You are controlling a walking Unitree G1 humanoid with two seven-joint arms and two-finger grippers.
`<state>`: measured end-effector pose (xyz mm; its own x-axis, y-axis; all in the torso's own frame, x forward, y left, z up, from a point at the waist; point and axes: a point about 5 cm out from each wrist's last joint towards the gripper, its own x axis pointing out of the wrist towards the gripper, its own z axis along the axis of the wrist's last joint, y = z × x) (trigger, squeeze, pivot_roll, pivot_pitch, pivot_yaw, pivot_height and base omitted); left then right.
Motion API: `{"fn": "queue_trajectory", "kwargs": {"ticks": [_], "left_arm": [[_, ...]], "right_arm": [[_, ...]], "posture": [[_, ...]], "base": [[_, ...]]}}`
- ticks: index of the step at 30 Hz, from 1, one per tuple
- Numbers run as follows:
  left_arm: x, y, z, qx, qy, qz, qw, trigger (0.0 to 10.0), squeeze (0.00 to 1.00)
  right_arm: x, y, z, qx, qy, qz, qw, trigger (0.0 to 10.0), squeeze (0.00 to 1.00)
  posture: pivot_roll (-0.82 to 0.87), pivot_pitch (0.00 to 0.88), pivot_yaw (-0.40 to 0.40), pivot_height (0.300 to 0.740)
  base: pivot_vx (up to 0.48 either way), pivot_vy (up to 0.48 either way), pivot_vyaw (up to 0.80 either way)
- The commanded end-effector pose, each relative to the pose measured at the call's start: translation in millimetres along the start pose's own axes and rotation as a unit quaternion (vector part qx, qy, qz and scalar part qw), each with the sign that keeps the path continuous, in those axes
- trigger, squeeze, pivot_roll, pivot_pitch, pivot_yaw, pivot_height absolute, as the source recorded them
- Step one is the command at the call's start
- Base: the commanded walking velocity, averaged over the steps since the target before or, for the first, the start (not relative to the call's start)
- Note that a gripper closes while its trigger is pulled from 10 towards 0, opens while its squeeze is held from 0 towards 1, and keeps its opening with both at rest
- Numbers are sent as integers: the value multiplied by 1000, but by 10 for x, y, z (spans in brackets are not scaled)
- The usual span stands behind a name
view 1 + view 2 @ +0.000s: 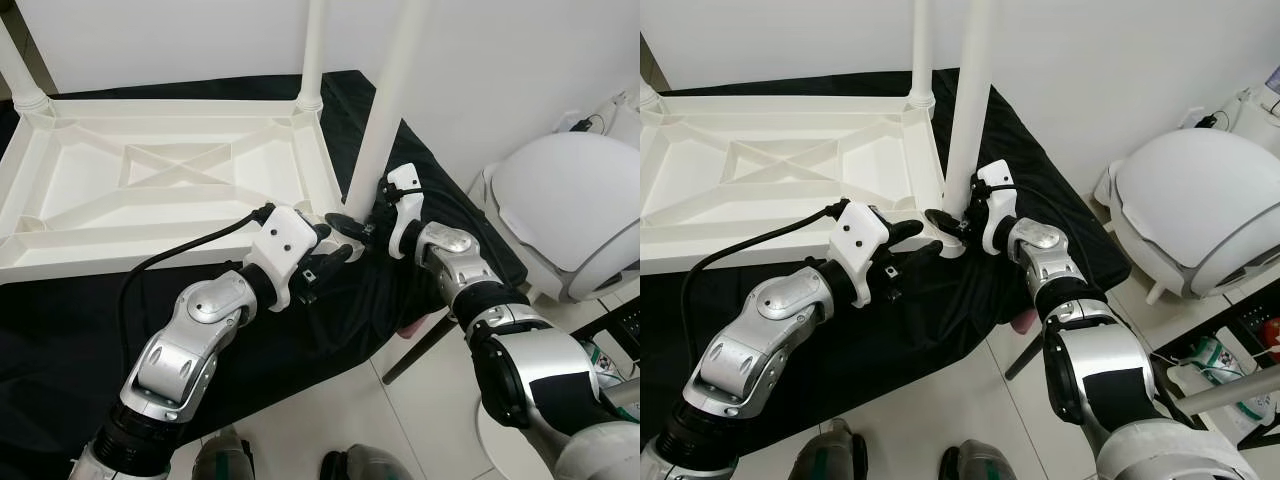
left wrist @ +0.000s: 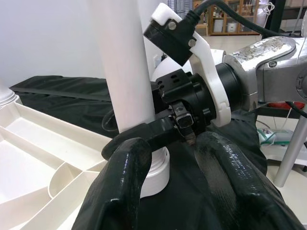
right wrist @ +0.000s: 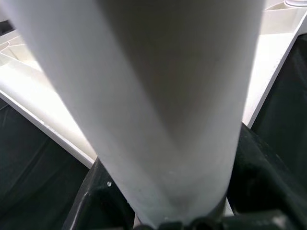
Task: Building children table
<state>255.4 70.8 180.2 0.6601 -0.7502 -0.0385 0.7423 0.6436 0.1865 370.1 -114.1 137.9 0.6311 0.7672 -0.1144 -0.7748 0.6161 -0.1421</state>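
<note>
- Two grippers meet at the near right corner of the upturned white table top (image 1: 150, 185), which lies on a black cloth (image 1: 90, 330); the right gripper (image 1: 372, 222) has its fingers closed round the foot of a white leg (image 1: 385, 110) standing in that corner; the left gripper (image 1: 335, 255) sits just beside it, its fingers slightly parted and holding nothing.
- Right eye view: two more legs stand in the far corners; a white domed appliance (image 1: 1195, 215) sits on the floor at the right.
- Left wrist view: two black fingers (image 2: 120, 187) point at the leg's socket, parted.
- Right wrist view: the leg stands close between the black fingers.
</note>
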Motion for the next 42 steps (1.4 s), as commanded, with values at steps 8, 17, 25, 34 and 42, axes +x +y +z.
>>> {"fn": "queue_trajectory", "kwargs": {"ticks": [8, 17, 25, 34, 42], "left_arm": [[-2, -2, 6, 2, 1, -2, 1000, 10000, 0], [-14, -44, -30, -2, 7, -10, 1000, 10000, 0], [26, -78, -76, 0, 14, -17, 1000, 10000, 0], [68, -59, -133, 6, 16, 3, 1000, 10000, 0], [70, -20, -155, 7, 17, 22, 1000, 10000, 0]], "right_arm": [[-103, -42, -168, 14, 13, -70, 997, 10000, 0], [-51, 16, -147, 62, -44, -234, 969, 10000, 0], [85, 394, -156, 112, -88, -329, 933, 10000, 0], [12, 365, -149, 113, -85, -359, 923, 10000, 0], [-63, 357, -97, 121, -95, -353, 923, 10000, 1000]], "posture": [[23, 0, -66, 740], [13, 0, -60, 740], [1, 0, -58, 740], [-6, 0, -68, 740], [-5, 0, -70, 740]], "base": [[0, 0, 0], [0, 0, 0], [0, 0, 0], [0, 0, 0], [0, 0, 0]]}}
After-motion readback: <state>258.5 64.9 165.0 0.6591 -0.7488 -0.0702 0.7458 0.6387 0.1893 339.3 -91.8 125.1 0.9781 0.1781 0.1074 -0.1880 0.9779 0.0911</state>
